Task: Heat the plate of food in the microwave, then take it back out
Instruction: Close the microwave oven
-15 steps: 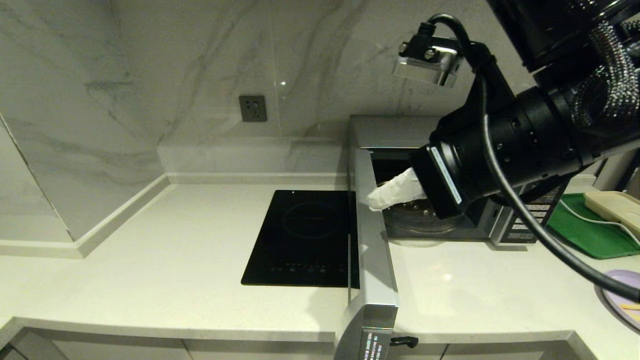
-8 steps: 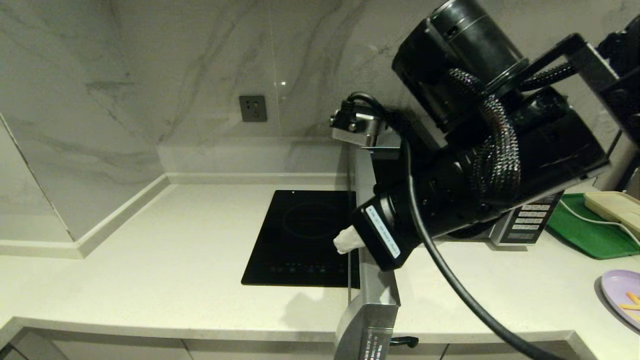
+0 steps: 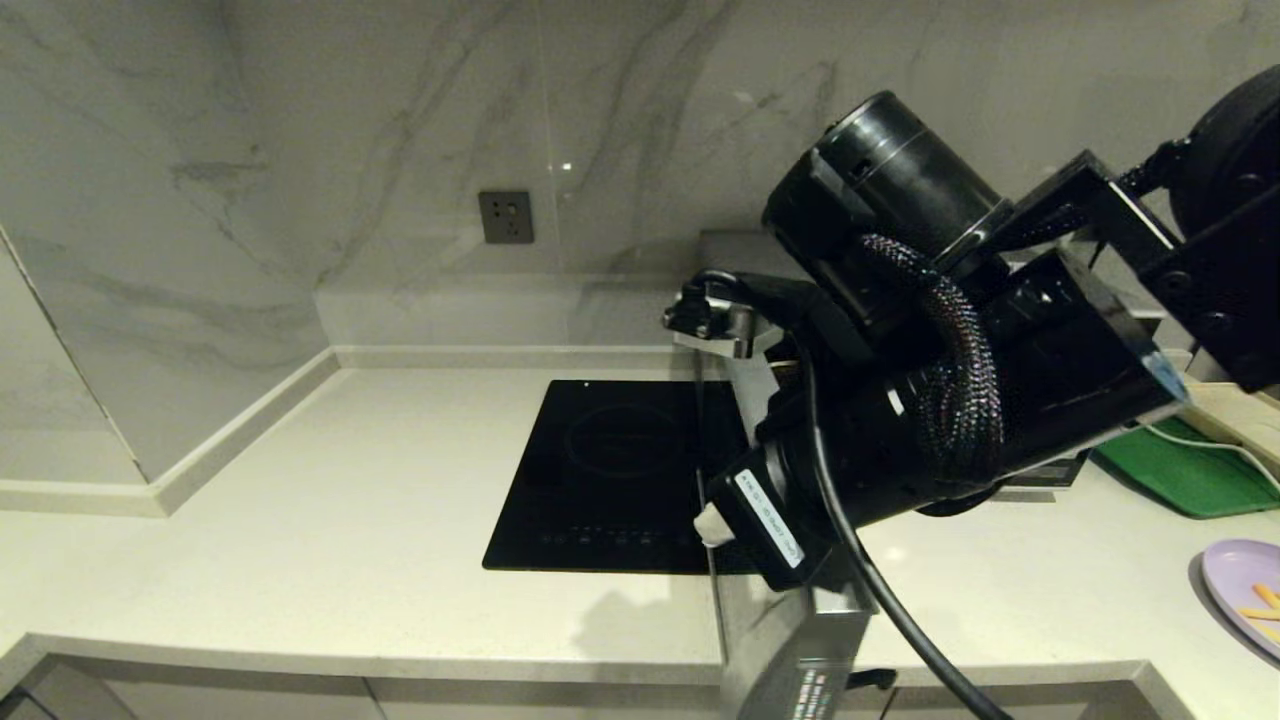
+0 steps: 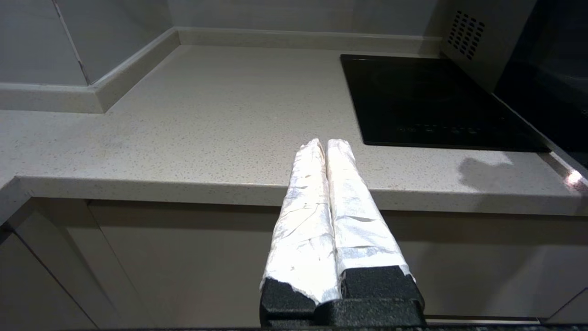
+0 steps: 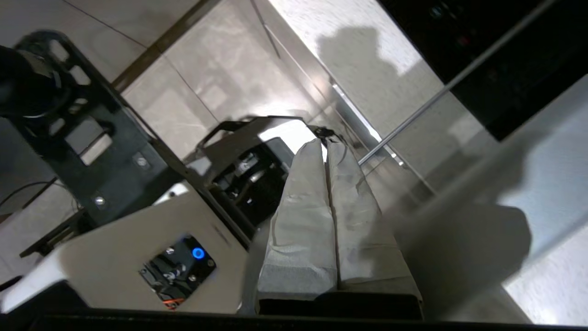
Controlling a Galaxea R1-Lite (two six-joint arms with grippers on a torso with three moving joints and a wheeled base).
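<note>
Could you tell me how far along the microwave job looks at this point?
Done: the microwave door stands open. In hand: the right gripper, shut and empty, is at the door's outer side near its outer edge. Left: the plate of food sits on the counter at the right, so loading, heating and removal remain, unless heating has already happened, which I can't tell. The left gripper is parked, shut, by the counter edge.

left gripper (image 4: 327, 143): two fingers (image 4: 303, 216) wrapped in white tape, pressed together, holding nothing; it hangs before the counter's front edge, over the cabinet fronts (image 4: 183, 262)
counter (image 4: 206, 119): pale speckled stone; a raised kerb runs along its back and side edges
induction hob (image 4: 427, 101): flat black, set toward the counter's back corner beside the microwave
microwave (image 4: 477, 41): silver side wall with vent holes; its dark glass door (image 4: 546, 96) stands beside the hob
</note>
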